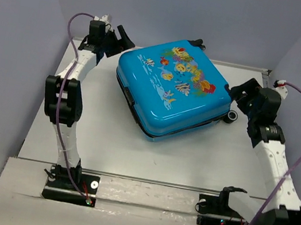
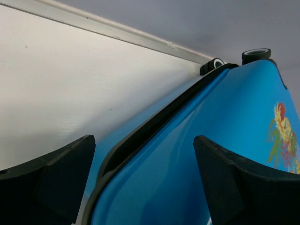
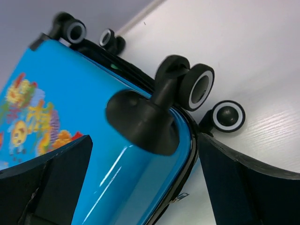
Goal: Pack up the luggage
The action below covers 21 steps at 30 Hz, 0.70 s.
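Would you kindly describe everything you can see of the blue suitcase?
The suitcase is a glossy bright-blue hard shell with fish-and-coral print on top and a black zipper band round its seam. It looks shut, lying flat on the white table, wheels at its far-right end. The open left gripper and right gripper straddle opposite ends; contact unclear.

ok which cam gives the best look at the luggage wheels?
Right wrist: all four wheels close and sharp. Top external shows only two, tiny, beside the luggage. Left wrist catches two at the far corner.
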### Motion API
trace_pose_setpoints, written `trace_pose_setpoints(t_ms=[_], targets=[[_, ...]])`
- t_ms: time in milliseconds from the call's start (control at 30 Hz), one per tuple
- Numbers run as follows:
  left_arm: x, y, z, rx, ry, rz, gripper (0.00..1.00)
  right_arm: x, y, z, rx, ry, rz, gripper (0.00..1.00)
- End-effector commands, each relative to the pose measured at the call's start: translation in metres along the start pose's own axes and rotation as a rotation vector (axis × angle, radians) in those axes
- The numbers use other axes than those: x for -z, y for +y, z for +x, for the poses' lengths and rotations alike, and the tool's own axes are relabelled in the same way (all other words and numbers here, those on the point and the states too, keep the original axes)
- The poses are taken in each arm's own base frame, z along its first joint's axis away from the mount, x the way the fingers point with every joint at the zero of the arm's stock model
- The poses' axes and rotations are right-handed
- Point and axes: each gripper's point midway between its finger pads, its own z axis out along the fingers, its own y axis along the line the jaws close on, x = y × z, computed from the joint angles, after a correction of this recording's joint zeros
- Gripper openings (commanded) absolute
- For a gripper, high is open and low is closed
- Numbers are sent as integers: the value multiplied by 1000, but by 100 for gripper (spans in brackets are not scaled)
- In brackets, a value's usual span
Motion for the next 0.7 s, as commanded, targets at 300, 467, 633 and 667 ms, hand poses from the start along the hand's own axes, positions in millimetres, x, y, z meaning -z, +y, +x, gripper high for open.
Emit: trace_pose_setpoints(t_ms=[300,467,633,667], targets=[[-19,-13,43,21,62,88,87,-54,70,79,-75,450,-482,97],[34,17,75,217,-65,-1,84,-72,134,115,-30,646,-707,91],[80,38,95,241,-162,-93,84,-90,179,129,-41,749,-805,94],[96,42,98,244,-196,-115,84,-95,184,126,-52,752,-812,95]])
